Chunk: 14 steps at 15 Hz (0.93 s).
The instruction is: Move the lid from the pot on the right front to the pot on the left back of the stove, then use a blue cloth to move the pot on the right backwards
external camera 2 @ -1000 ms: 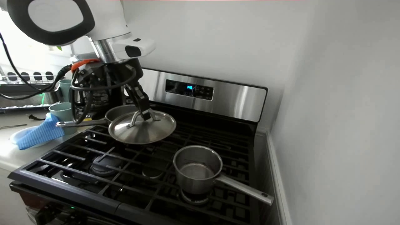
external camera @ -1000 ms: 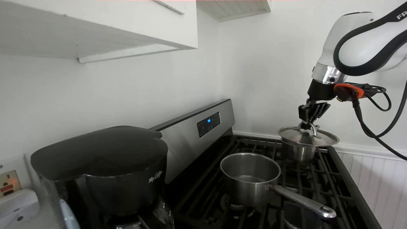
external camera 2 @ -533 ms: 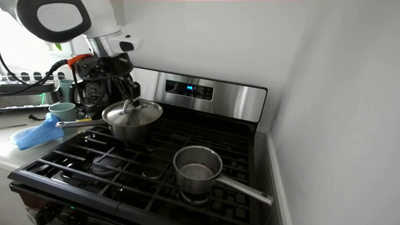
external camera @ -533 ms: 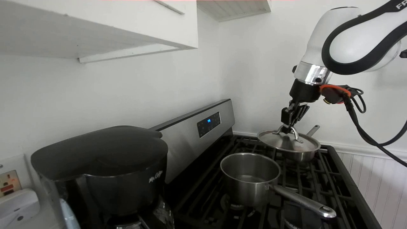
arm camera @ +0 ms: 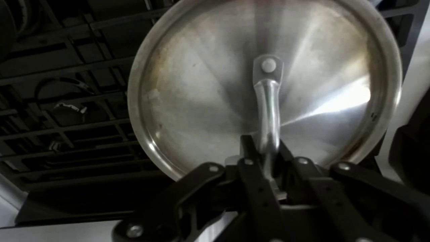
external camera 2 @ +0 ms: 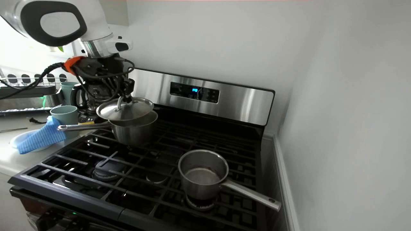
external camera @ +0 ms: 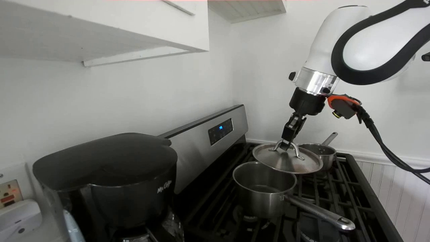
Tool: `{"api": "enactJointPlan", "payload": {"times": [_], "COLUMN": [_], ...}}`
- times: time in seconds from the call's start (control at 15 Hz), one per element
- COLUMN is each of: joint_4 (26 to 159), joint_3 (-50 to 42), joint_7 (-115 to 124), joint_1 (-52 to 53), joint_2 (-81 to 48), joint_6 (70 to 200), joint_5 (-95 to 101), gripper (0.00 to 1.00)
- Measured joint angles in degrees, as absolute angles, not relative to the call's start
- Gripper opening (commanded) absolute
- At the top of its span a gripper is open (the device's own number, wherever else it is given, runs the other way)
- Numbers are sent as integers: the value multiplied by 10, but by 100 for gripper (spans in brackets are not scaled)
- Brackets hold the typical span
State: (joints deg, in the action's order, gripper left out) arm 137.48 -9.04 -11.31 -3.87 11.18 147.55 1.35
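The shiny metal lid [external camera: 285, 161] hangs slightly tilted, with my gripper [external camera: 285, 144] shut on its arched handle. In the wrist view, both dark fingers [arm camera: 248, 148] flank the handle, and the lid [arm camera: 201, 101] fills much of the picture. The left back pot [external camera 2: 135, 133] stands uncovered under the lid; part of its opening shows beside the lid's edge. The right front pot [external camera 2: 204, 186] is uncovered, its handle pointing toward the side wall. A blue cloth [external camera 2: 41, 136] drapes over a bowl on the counter beside the stove [external camera 2: 237, 109].
A black coffee maker [external camera: 107, 168] stands beside the stove on the counter. Green cups [external camera 2: 64, 115] are near the cloth. The left pot's handle [external camera 2: 83, 126] reaches out over the counter edge. A white cabinet [external camera: 134, 30] hangs above.
My gripper has carried the lid away from the right front pot's side toward the left back pot; it moves leftward in both exterior views. The pots and cloth have stayed put.
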Motion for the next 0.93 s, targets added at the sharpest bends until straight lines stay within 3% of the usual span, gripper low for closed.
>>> {"api": "enactJointPlan", "payload": {"times": [0.93], "joint_4": [1362], "joint_3": [-81], "joint_7": [-243], "joint_1": [-16], "joint_2": [32], "joint_6": [1545], "joint_5": [-57], "gripper": [4]}}
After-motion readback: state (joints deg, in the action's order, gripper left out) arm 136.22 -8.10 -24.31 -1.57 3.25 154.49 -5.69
